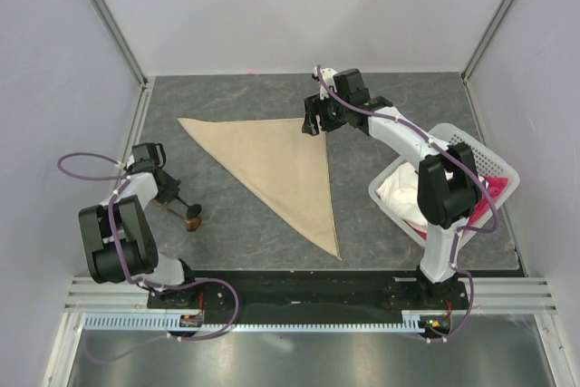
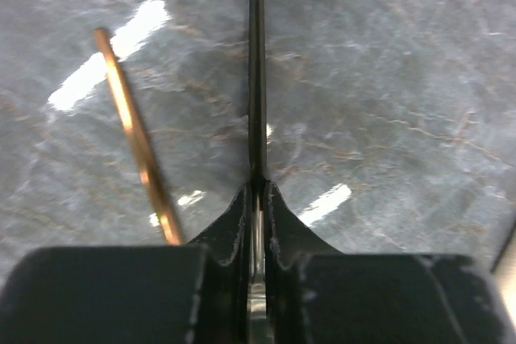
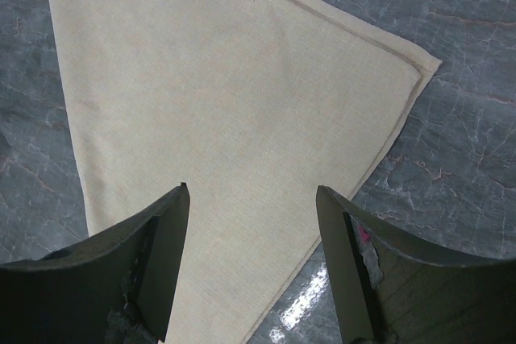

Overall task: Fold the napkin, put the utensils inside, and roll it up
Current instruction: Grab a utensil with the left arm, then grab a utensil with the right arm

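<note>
The beige napkin (image 1: 272,169) lies folded into a triangle in the middle of the table; it also fills the right wrist view (image 3: 226,94). My right gripper (image 1: 313,121) hovers open and empty over the napkin's far right corner, its jaws wide apart (image 3: 251,199). My left gripper (image 1: 174,193) is at the left, away from the napkin, shut on the thin dark handle (image 2: 256,78) of a utensil whose small black head (image 1: 192,219) rests near the table. A thin copper-coloured rod (image 2: 133,134) lies beside that handle.
A white basket (image 1: 501,169) stands at the right edge with a white cloth (image 1: 399,189) and a pink-red cloth (image 1: 494,189) in it, next to the right arm. The dark marbled tabletop (image 1: 245,224) is walled on three sides.
</note>
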Controlling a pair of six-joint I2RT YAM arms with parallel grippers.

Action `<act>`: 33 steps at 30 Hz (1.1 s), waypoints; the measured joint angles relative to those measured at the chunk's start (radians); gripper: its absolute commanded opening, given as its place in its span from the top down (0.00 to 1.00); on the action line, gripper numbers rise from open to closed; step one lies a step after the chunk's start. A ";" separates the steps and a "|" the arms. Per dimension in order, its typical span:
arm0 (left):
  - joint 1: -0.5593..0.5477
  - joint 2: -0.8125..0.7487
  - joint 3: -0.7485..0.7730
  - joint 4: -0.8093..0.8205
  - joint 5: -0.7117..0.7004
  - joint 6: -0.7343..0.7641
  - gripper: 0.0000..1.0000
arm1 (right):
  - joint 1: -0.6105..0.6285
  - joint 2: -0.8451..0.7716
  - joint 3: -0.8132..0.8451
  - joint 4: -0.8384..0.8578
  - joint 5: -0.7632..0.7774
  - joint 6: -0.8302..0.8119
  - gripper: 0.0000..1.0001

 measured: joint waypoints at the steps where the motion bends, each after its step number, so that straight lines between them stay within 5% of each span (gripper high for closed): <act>1: -0.002 0.003 0.000 0.009 0.008 -0.002 0.98 | 0.000 0.000 -0.001 0.001 0.000 0.000 0.27; 9: -0.055 -0.006 -0.023 0.067 0.050 -0.037 0.98 | 0.000 0.000 -0.004 0.001 -0.012 0.006 0.28; 29: -0.429 -0.097 -0.139 0.146 0.079 -0.275 0.98 | 0.133 -0.025 -0.068 -0.002 -0.011 0.022 0.28; 33: -0.465 -0.105 -0.149 0.157 0.082 -0.299 0.81 | 0.156 -0.033 -0.069 -0.005 -0.012 0.023 0.28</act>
